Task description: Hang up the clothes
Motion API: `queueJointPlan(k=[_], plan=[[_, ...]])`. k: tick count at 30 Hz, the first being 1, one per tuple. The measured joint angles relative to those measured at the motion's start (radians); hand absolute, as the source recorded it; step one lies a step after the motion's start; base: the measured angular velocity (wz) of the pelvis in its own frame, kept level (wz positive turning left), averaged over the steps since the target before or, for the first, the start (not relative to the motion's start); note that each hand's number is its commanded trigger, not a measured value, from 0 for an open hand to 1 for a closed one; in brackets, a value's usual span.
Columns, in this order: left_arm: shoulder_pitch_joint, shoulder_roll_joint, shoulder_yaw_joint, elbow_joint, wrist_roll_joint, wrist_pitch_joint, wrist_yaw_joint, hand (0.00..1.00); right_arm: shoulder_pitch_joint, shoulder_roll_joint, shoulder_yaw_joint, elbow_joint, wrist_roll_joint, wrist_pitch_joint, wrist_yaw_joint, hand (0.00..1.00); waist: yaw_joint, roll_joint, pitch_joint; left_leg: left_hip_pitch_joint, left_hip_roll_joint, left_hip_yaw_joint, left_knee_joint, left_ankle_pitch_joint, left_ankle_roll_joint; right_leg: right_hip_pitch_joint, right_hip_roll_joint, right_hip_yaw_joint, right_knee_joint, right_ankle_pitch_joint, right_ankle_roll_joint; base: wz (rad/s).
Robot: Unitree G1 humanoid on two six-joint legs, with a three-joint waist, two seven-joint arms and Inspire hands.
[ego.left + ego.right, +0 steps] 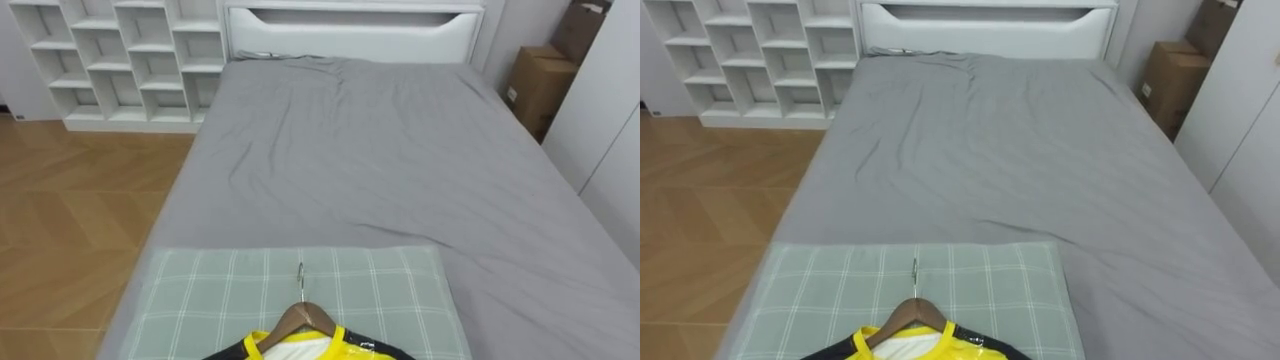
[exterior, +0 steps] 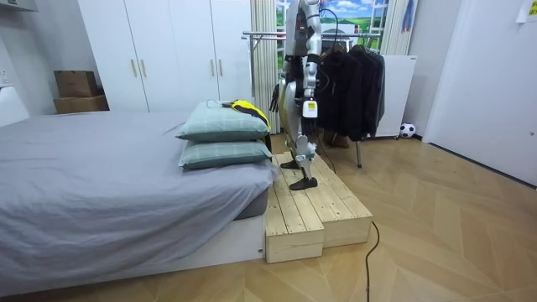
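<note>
A yellow and black shirt (image 1: 300, 349) on a wooden hanger (image 1: 303, 316) lies on the green checked pillow (image 1: 220, 295) right below me, the metal hook pointing towards the bed's head. In the room view the shirt (image 2: 248, 107) tops two stacked pillows (image 2: 222, 126) at the bed's end. I stand upright on a wooden platform (image 2: 310, 210) beside them, facing the bed. My left hand (image 2: 310, 111) hangs at my side, away from the shirt. Behind me stands a clothes rack (image 2: 268, 35) with dark garments (image 2: 352, 80) on it.
The grey bed (image 1: 380, 160) stretches ahead to a white headboard (image 1: 350, 30). White cube shelves (image 1: 120, 60) stand at the far left, cardboard boxes (image 1: 540, 85) at the far right by white wardrobes. A small ball (image 2: 407, 130) lies on the floor near the rack.
</note>
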State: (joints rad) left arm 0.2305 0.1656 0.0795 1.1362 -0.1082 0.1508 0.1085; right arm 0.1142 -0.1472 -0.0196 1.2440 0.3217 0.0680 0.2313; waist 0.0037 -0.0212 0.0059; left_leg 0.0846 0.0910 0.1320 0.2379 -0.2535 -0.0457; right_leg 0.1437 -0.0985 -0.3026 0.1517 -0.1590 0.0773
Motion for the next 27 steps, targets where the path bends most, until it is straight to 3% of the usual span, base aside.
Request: queueJointPlan(k=[15, 24, 27], plan=[[-0.009, -0.019, 0.084, -0.065, -0.019, -0.074, 0.115, 0.0, -0.007, -0.001, -0.004, -0.016, -0.097, -0.006, -0.037, 0.0, 0.0, -0.001, -0.0008, 0.023, -0.001, -0.005, -0.015, 0.001, 0.0, 0.019, 0.001, -0.005, -0.002, -0.001, 0.002, 0.0], [0.004, -0.02, 0.169, -0.116, -0.018, -0.093, 0.254, 0.0, -0.003, -0.009, -0.005, -0.016, -0.119, -0.011, -0.069, 0.0, 0.003, 0.008, -0.003, 0.036, -0.001, -0.002, -0.014, 0.001, -0.002, 0.028, 0.001, -0.003, -0.002, -0.001, 0.002, 0.0], [0.004, -0.019, 0.183, -0.137, -0.01, -0.115, 0.32, 0.0, 0.001, -0.016, -0.005, -0.016, -0.119, -0.013, -0.07, 0.0, 0.003, 0.015, -0.0065, 0.038, -0.001, -0.003, -0.015, 0.002, -0.003, 0.03, 0.001, 0.0, -0.002, -0.001, 0.002, 0.0]])
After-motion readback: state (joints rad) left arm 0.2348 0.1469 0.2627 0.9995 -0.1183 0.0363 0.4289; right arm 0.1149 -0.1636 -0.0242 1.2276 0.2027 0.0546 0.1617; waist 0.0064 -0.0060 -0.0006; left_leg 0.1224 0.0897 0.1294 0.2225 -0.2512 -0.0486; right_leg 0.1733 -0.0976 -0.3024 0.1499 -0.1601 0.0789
